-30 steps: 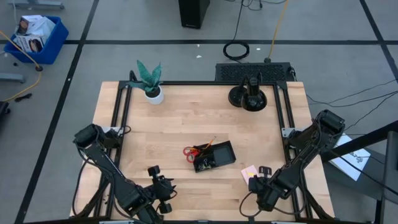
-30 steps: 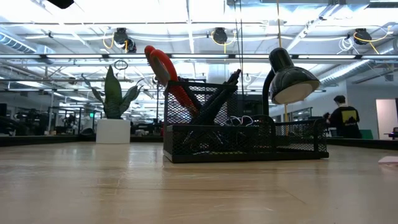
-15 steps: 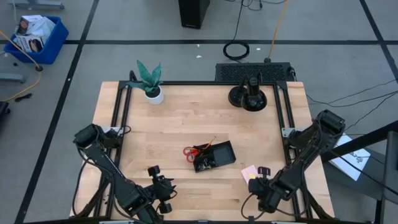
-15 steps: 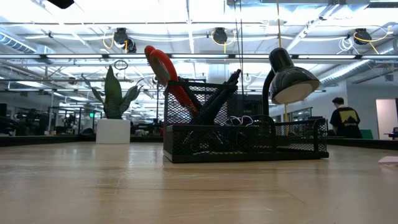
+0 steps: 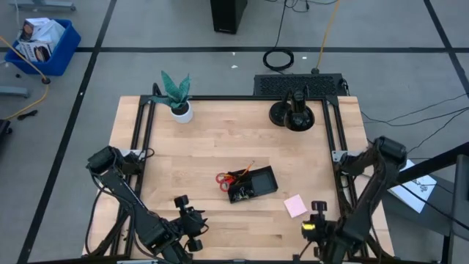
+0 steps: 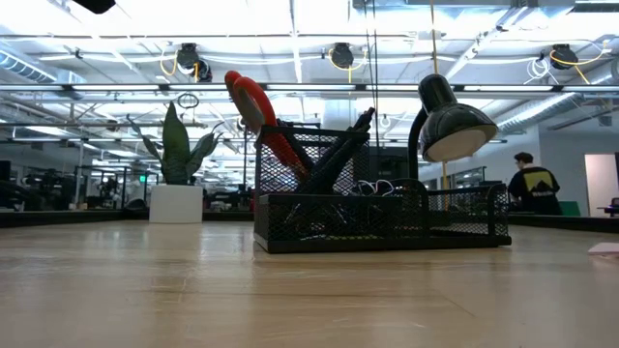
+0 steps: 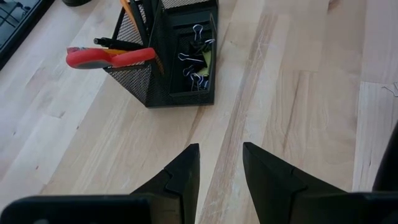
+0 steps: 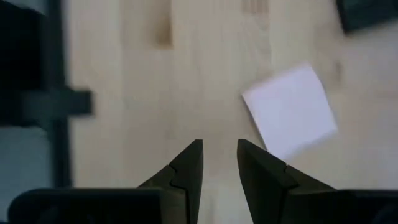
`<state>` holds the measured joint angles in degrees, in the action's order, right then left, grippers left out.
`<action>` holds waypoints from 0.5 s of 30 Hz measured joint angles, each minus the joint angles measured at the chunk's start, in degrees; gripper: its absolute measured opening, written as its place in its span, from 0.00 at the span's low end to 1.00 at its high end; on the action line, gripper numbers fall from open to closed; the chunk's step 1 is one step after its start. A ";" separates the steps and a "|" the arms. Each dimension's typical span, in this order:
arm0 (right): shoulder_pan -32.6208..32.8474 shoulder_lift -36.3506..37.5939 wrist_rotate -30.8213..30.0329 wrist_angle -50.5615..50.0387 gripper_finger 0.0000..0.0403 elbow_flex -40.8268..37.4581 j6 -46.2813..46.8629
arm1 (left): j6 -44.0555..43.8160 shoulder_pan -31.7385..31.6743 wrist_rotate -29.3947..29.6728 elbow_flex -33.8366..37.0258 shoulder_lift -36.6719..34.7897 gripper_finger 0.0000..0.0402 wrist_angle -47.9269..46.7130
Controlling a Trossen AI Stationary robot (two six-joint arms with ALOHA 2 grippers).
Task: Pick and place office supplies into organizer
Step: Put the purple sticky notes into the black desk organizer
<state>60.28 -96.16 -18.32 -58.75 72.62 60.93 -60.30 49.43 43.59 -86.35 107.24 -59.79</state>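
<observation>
One black mesh organizer sits mid-worktop, holding one pair of red-handled scissors; one pale pink sticky-note pad lies beside it. Two grippers, left gripper and right gripper, show jaws slightly parted, empty.

The right gripper has pulled back from the sticky-note pad

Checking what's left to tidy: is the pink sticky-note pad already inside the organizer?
No, the pink sticky-note pad lies flat on the bare table, apart from the black mesh organizer.
</observation>
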 joint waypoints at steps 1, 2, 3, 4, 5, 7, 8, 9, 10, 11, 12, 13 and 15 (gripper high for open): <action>0.38 -1.83 0.00 -2.72 0.23 1.23 0.69 | 0.01 0.00 0.00 0.00 0.01 0.32 0.00; 0.74 -4.13 -0.33 -5.32 0.23 2.32 1.25 | 0.03 0.00 0.02 0.00 -0.02 0.32 0.00; 0.98 -6.39 -0.85 -7.55 0.23 3.30 1.62 | 0.03 0.00 0.01 0.00 -0.01 0.32 -0.01; 1.13 -8.75 -0.97 -9.03 0.23 4.30 1.58 | 0.03 -0.03 0.02 0.00 -0.02 0.32 -0.02; 1.20 -10.99 -0.94 -10.14 0.23 5.27 1.26 | 0.05 -0.12 0.02 0.00 -0.02 0.32 -0.02; 1.26 -15.09 -1.11 -13.03 0.23 7.14 0.67 | 0.05 -0.37 0.02 0.00 0.00 0.32 -0.08; 1.26 -16.89 -1.48 -14.77 0.23 7.93 0.28 | 0.07 -0.55 0.02 0.00 -0.02 0.32 -0.09; 1.28 -18.30 -2.16 -16.09 0.23 8.69 0.02 | 0.27 -0.72 0.02 0.00 0.01 0.32 -0.07; 1.28 -19.24 -2.78 -16.89 0.23 9.37 -0.05 | 0.29 -0.90 0.02 0.00 -0.02 0.32 -0.09; 1.28 -19.75 -2.92 -17.55 0.23 9.93 -0.17 | 0.29 -1.07 0.00 0.00 0.00 0.32 -0.09; 1.30 -19.93 -2.98 -17.89 0.23 10.21 -0.58 | 0.29 -1.21 -0.04 0.00 -0.01 0.32 -0.09; 1.33 -19.93 -3.00 -17.60 0.23 10.21 -1.22 | 0.29 -1.31 -0.09 0.00 0.00 0.32 -0.07; 1.35 -19.93 -2.96 -15.38 0.23 10.21 -2.89 | 0.29 -1.62 -0.17 0.00 -0.02 0.32 -0.07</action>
<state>61.63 -116.10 -21.28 -74.12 82.83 58.04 -60.01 47.81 43.42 -86.35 107.22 -59.86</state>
